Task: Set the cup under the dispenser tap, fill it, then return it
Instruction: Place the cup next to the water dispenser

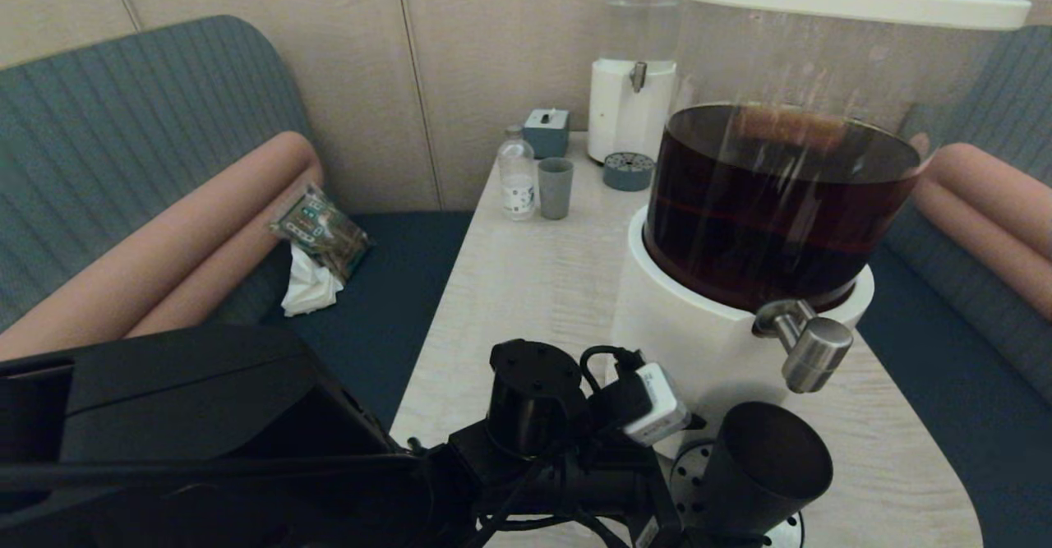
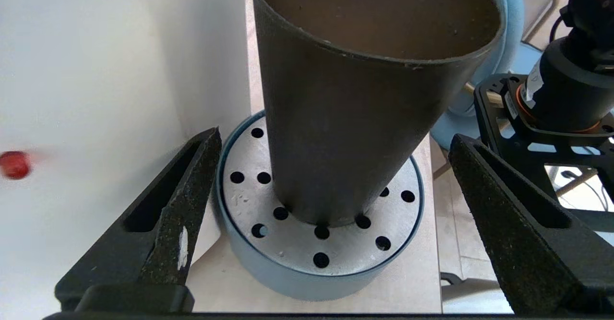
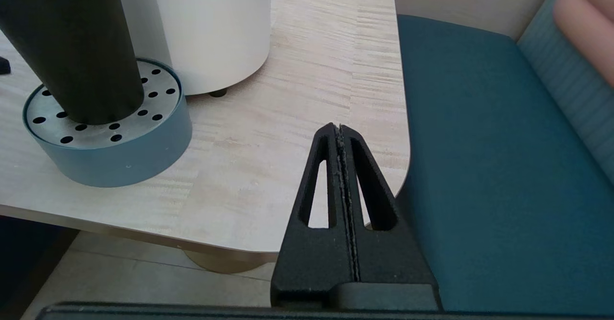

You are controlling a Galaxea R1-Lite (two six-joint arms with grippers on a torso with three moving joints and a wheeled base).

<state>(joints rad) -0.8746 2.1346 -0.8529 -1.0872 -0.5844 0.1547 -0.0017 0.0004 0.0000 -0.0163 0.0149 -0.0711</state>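
The dark cup [image 1: 768,458] [image 2: 355,118] [image 3: 72,46] stands upright on a round blue drip tray [image 2: 297,248] [image 3: 110,152] with a perforated metal top. It sits against the white base of the big dispenser [image 1: 781,186], which holds dark brown liquid. The steel dispenser tap [image 1: 809,351] juts out above the cup, and nothing runs from it. My left gripper [image 2: 333,135] is open, one finger on each side of the cup and clear of it. My right gripper [image 3: 339,127] is shut and empty over the table's near right corner.
At the table's far end stand a smaller clear-liquid dispenser [image 1: 633,112], its drip tray [image 1: 629,172], a pale grey-green tumbler [image 1: 555,188], a bottle [image 1: 517,178] and a small box [image 1: 546,131]. A snack packet [image 1: 320,232] and tissue [image 1: 311,285] lie on the left bench.
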